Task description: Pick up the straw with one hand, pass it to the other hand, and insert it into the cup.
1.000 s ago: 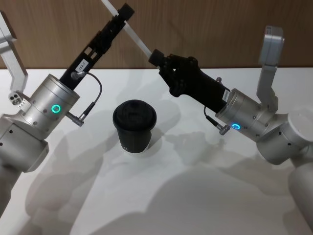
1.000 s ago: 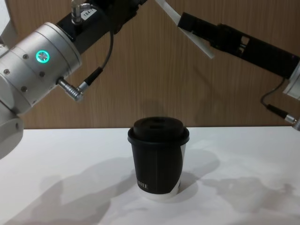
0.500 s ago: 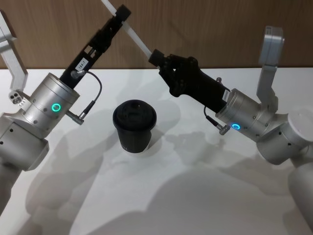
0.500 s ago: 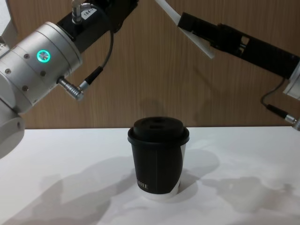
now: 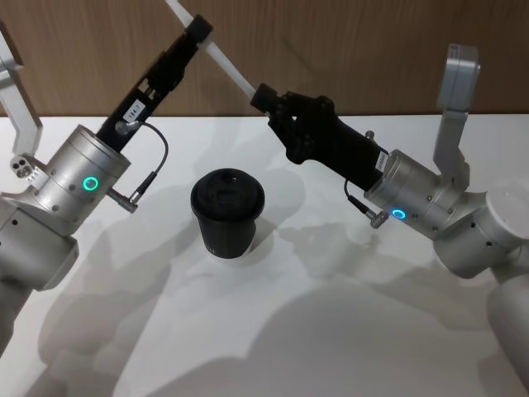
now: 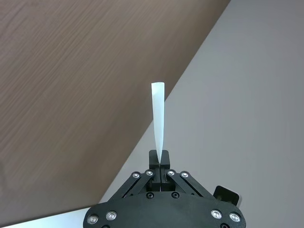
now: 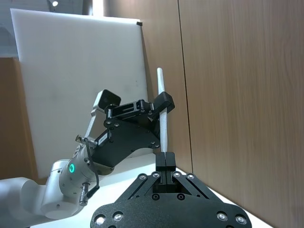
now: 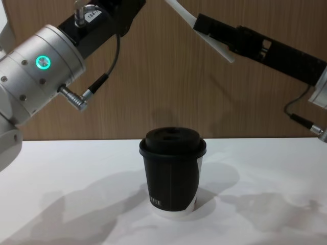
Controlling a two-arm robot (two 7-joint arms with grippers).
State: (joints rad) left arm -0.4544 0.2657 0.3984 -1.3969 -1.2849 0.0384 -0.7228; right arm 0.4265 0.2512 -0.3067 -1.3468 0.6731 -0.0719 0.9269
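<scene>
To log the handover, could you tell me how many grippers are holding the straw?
2: left gripper on the straw's upper part, right gripper near its lower end.

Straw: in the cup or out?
Out. The straw is held aloft between the left pincer and right pincer, apart from the lidded cup.

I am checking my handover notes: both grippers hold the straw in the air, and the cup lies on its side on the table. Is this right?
Not quite: the cup stands upright on the table, as the chest view shows. The left gripper and right gripper do both hold the straw in the air.
</scene>
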